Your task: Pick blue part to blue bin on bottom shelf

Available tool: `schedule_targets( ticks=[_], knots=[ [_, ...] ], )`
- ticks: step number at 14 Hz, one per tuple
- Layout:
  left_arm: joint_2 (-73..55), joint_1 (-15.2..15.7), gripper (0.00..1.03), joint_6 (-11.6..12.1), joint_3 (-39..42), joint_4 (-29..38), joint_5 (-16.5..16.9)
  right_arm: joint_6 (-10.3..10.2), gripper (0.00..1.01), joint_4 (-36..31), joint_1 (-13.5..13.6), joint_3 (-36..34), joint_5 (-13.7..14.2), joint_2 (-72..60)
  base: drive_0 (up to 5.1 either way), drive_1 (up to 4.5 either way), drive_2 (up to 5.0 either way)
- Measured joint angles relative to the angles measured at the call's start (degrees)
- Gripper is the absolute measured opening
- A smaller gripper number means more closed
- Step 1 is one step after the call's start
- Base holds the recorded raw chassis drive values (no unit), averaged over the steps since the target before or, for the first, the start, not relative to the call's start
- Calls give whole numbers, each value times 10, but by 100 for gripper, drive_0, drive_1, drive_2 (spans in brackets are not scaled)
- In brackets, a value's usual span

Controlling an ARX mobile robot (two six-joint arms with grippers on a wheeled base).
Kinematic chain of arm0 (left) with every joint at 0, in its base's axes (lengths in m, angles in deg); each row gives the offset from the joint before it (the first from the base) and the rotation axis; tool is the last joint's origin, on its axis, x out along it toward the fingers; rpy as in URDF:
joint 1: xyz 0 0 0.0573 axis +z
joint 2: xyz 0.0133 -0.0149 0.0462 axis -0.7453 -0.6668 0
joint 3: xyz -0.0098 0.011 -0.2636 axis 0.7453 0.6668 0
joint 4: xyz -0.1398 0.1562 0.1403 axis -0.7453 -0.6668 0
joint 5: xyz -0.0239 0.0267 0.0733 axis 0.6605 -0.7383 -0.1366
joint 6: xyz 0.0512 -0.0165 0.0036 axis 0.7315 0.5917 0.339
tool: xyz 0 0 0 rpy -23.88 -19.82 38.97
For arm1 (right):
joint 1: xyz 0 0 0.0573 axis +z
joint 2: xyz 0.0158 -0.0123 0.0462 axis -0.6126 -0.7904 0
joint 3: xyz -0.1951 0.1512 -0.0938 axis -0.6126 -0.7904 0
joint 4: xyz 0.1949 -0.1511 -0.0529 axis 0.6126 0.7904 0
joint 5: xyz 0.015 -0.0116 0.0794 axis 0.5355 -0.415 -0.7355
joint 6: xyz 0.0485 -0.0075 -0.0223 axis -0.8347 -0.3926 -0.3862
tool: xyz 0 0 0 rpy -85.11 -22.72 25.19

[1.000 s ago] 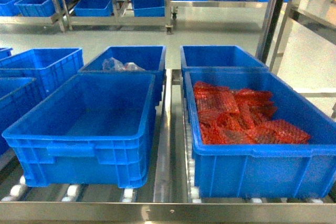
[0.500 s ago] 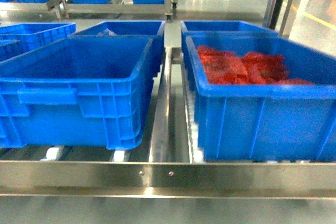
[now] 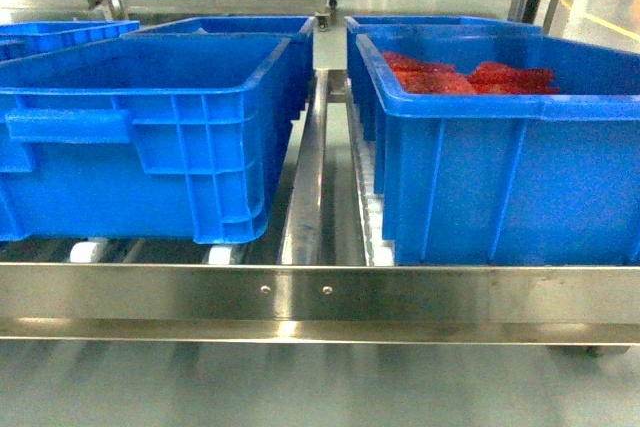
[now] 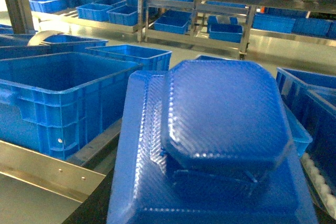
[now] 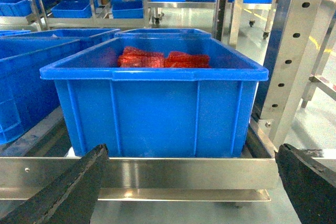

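Since the earlier head frames the camera has dropped lower & come closer: bins once seen from above now show side-on, and the front rail (image 3: 320, 304) of the bottom shelf (image 3: 318, 197) fills the lower part of the view. Two blue bins sit at the shelf front. The left bin (image 3: 140, 137) looks empty from the earlier look-down, so prob the drop target; the right bin (image 3: 510, 157) holds red mesh-looking packs (image 3: 470, 77), so likely not where a blue part goes. Bins rest on white rollers (image 3: 88, 247), w/ a steel divider between the two lanes. The blue part (image 4: 210, 145) fills the left wrist view right in front of that cam: a moulded, textured piece w/ a raised octagonal top, carried ahead of the left bin, which lies fwd & to the left of it. Left gripper's fingers are only partly visible, so I can't tell its grip for sure, tho the part riding w/ the wrist suggests it's held. Right gripper (image 5: 194, 182) is spread wide, fingers (image 5: 63, 187) far apart, nothing between them, parked just short of the rail facing the right bin. Looks like the base is lowering/approaching so the left arm can reach over the bin rim.
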State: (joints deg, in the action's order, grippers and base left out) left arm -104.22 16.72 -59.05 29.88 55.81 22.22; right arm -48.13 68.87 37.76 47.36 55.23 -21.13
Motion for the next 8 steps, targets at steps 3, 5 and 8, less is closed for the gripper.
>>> schedule_targets(
  ticks=[3,5,8],
  knots=[
    [2,0,43,0,0,0,0,0,98,-1,0,0,0,0,-1,407,-408],
    [2,0,43,0,0,0,0,0,98,-1,0,0,0,0,-1,407,-408],
    [1,0,43,0,0,0,0,0,98,-2,0,0,0,0,-1,407,-408]
  ],
)
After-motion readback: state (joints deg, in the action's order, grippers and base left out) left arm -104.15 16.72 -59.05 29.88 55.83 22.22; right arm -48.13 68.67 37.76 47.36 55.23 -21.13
